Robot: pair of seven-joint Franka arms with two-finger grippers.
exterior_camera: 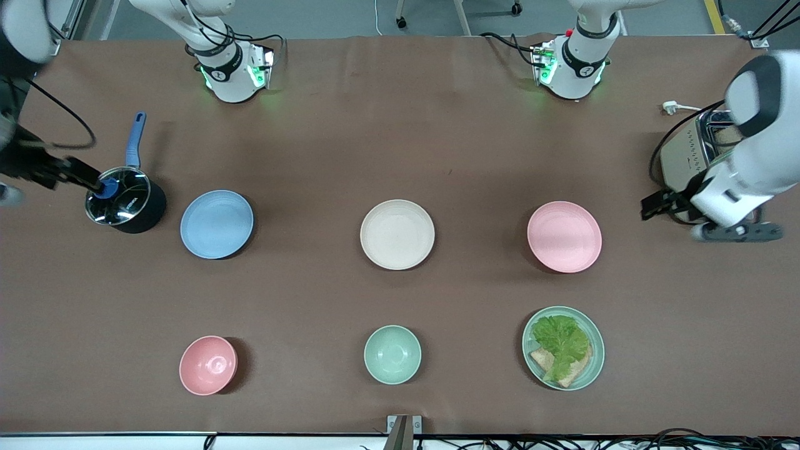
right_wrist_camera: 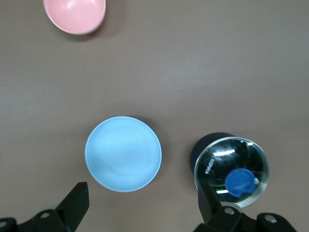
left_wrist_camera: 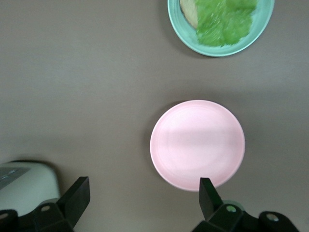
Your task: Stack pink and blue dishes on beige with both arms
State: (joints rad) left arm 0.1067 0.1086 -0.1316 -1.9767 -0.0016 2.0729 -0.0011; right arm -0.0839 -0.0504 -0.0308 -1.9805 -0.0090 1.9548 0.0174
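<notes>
Currently both empty: left end effector [left_wrist_camera: 142,193] spread wide above pink plate [exterior_camera: 564,236], right end effector [right_wrist_camera: 143,198] likewise near blue plate [exterior_camera: 217,224]; beige plate [exterior_camera: 397,234] between as stack base.

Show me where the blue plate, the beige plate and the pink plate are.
blue plate [exterior_camera: 217,224], front view, centre of its flat base.
beige plate [exterior_camera: 397,234], front view, centre of its base.
pink plate [left_wrist_camera: 197,144], left wrist view, middle of its base.

4 plates [exterior_camera: 397,234] – cream-beige, pale pink [exterior_camera: 564,237], light blue [exterior_camera: 217,224], pale green; 2 bowls – pink [exterior_camera: 208,365], pale green [exterior_camera: 392,354]; table [exterior_camera: 400,125] brown.
</notes>
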